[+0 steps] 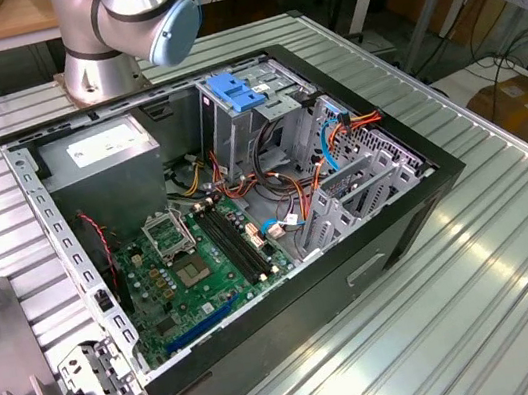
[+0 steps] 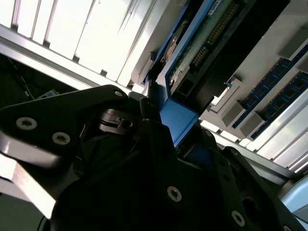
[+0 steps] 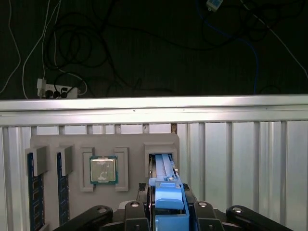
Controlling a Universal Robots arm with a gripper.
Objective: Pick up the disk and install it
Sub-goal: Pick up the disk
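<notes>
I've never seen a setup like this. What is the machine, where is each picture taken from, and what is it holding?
It is one robot arm with a gripper. The exterior view is taken from off the arm: an open computer case lies on a ribbed metal table. Both wrist views come from cameras riding on the arm. In the first wrist view, the gripper appears shut on the disk, which sits edge-up at a slot in a grey tray that also holds a processor chip and memory sticks.
</notes>
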